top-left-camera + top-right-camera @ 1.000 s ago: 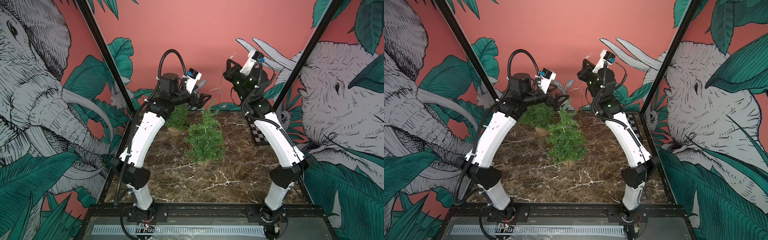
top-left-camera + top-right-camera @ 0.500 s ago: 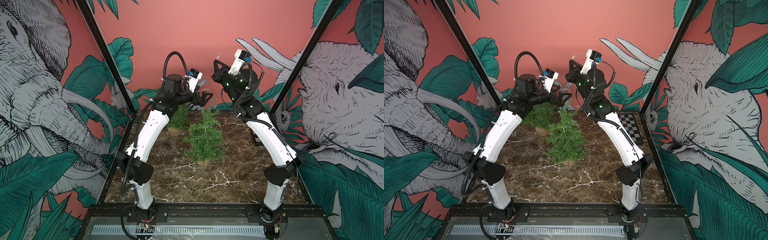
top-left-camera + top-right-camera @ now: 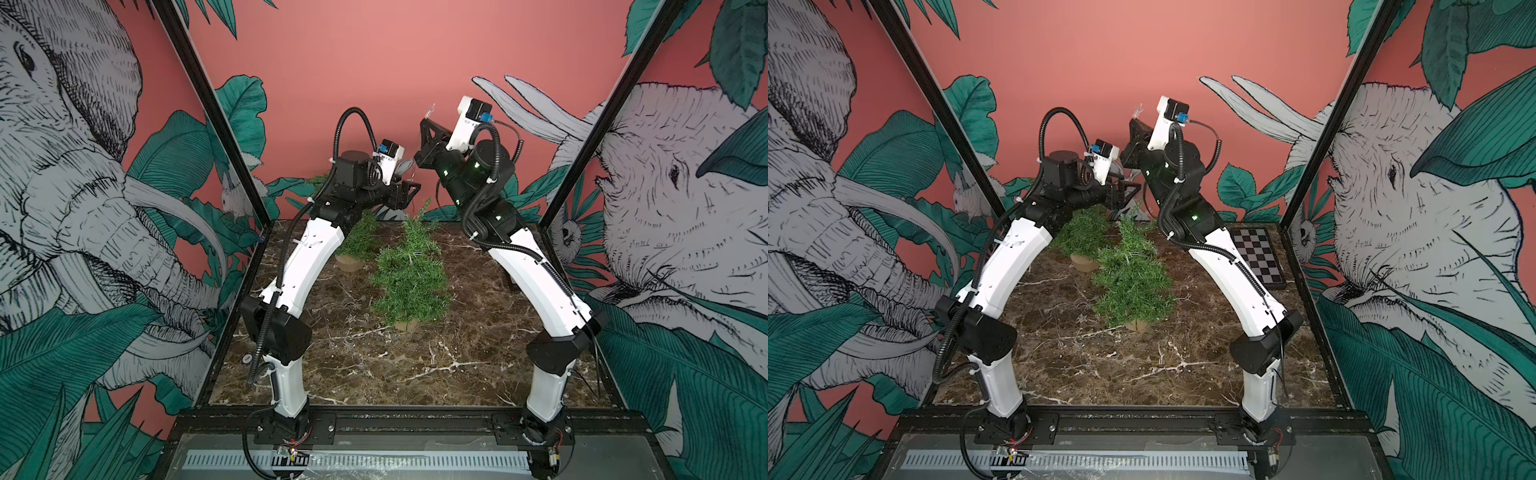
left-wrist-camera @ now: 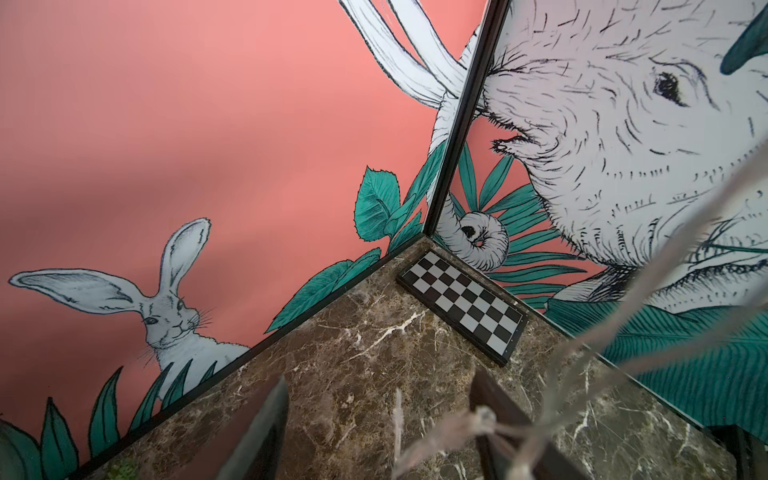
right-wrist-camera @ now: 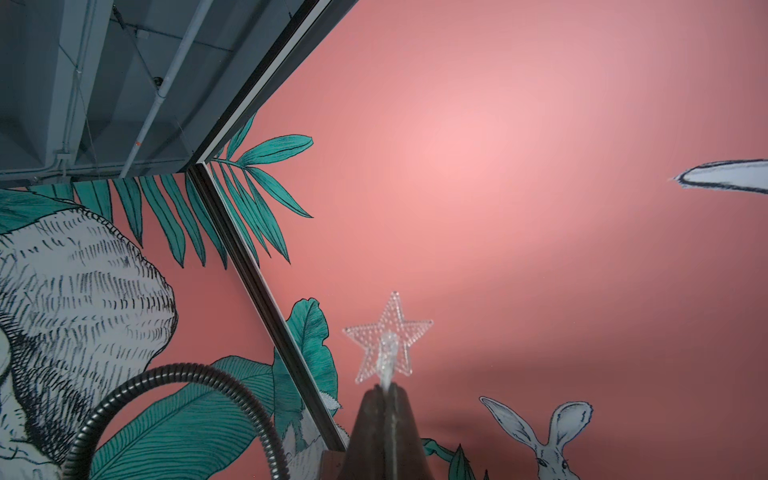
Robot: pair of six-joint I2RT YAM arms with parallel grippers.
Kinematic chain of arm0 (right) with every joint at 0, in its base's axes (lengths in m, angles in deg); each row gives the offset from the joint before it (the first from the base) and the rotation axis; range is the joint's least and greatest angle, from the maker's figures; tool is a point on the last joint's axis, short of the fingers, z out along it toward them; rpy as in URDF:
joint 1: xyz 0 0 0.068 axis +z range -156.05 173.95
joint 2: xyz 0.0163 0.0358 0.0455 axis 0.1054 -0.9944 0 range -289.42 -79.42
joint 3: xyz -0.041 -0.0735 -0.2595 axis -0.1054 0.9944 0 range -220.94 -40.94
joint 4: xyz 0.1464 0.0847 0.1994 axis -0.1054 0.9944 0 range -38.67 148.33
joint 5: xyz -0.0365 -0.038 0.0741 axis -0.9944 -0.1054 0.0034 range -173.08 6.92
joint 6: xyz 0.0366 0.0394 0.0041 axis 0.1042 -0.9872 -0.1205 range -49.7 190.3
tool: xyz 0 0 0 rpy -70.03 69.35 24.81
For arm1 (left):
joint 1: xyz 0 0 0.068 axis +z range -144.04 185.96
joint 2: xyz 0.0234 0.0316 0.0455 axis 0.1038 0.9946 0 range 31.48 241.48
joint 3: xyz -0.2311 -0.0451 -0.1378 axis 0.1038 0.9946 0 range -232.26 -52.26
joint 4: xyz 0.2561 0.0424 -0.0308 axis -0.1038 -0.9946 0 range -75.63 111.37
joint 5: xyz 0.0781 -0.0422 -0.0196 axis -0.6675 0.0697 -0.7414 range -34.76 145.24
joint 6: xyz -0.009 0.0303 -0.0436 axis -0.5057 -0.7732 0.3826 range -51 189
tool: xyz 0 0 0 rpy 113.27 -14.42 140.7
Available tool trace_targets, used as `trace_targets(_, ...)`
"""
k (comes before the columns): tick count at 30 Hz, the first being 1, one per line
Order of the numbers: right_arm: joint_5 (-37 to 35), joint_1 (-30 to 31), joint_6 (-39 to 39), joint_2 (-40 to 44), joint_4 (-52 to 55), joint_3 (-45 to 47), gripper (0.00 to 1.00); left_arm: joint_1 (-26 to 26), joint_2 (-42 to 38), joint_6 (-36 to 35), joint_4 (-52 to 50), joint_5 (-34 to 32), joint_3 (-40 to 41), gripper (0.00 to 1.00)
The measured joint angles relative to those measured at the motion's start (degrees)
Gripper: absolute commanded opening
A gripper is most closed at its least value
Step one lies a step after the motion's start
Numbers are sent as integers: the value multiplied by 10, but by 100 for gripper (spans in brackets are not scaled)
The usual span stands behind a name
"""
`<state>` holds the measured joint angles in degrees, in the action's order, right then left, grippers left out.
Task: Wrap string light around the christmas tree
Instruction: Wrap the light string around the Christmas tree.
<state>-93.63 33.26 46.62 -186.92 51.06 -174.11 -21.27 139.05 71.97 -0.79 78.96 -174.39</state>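
The christmas tree (image 3: 409, 274) stands green and bushy mid-table in both top views (image 3: 1133, 282). My right gripper (image 5: 384, 388) is raised high above its tip, shut on the string light; its clear star (image 5: 388, 336) sticks out past the fingertips, also seen in a top view (image 3: 430, 111). My left gripper (image 3: 409, 192) hovers just above and behind the tree top, close below the right one. In the left wrist view its jaws stand apart, and blurred strands of the string light (image 4: 484, 417) cross between them, close against one finger (image 4: 490, 399).
A smaller green tree (image 3: 357, 243) on a wooden base stands behind and left of the main one, under the left arm. A checkerboard (image 3: 1258, 257) lies at the back right corner. Black frame posts (image 3: 208, 108) and printed walls close in the marble table (image 3: 374, 365).
The right arm swung left with the star end held high, coming close above the left gripper. The left gripper's jaws narrowed around the strands.
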Motion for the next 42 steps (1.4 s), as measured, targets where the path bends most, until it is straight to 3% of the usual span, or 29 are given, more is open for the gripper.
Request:
trace_targets(4,-6,1,13,0,6,-12,0,0,-5,-8,10,-21,9,41)
trace_targets(12,0,11,27,1,13,-31,0,0,-35,-21,35,-71,39,17)
trace_targets(19,8,38,49,5,16,-43,0,0,-97,-37,63,-112,81,15)
trace_targets(30,5,89,111,13,23,-77,0,0,-176,-79,80,-153,142,2)
trace_targets(42,-6,144,169,46,88,-82,0,0,-286,-132,111,-190,244,0)
